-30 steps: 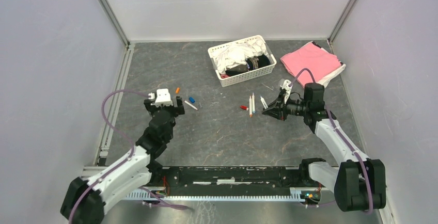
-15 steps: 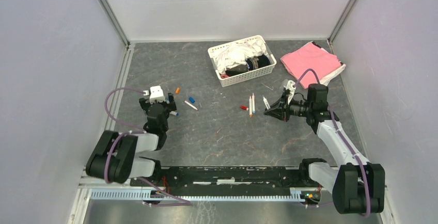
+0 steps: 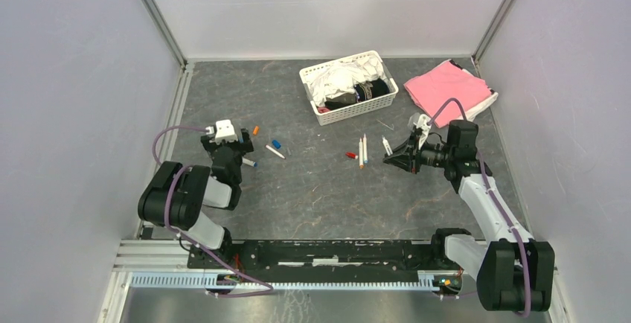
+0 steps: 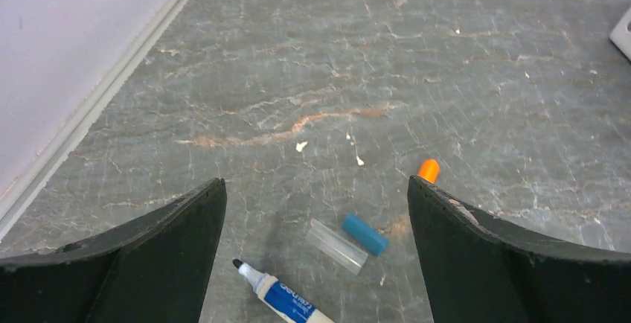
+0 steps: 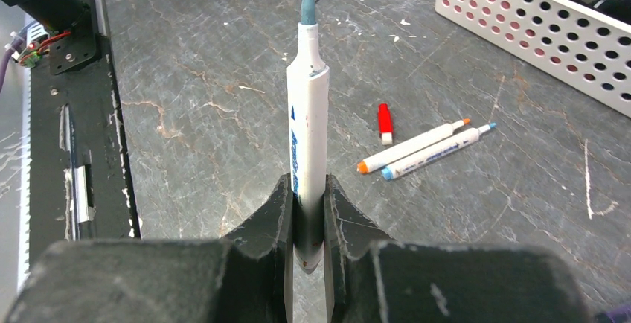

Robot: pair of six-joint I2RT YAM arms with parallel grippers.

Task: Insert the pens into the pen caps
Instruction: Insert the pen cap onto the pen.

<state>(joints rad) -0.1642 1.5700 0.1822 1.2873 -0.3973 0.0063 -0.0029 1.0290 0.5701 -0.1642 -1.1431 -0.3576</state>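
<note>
Overhead view of a grey marbled table (image 3: pixel 312 196) with two robot arms at its near edge. The left gripper (image 4: pixel 314 189) hangs near the left wall, spread wide and holding nothing. Its two black fingers (image 4: pixel 149 263) frame a patch of table in the wrist view; between them lie a blue pen cap (image 4: pixel 365 234), a short clear plastic sleeve (image 4: pixel 336 245) just beside it, and an uncapped white pen with a blue label (image 4: pixel 279 297), its dark tip pointing up and left. An orange pen cap (image 4: pixel 428 170) lies close to the right-hand finger.

The right gripper (image 5: pixel 306 219) is clamped tight on a white pen with a blue-grey felt tip (image 5: pixel 307 114); it holds the uncapped pen near its rear end, tip pointing away from the wrist. On the table beyond it lie a red pen cap (image 5: pixel 385 123) and two white pens side by side, an orange-ended pen (image 5: pixel 413 146) and a blue-ended pen (image 5: pixel 437 152). A white perforated basket (image 5: pixel 521 33) of clothes stands at the far side; a folded pink cloth (image 3: pixel 449 92) lies to its right.
</note>
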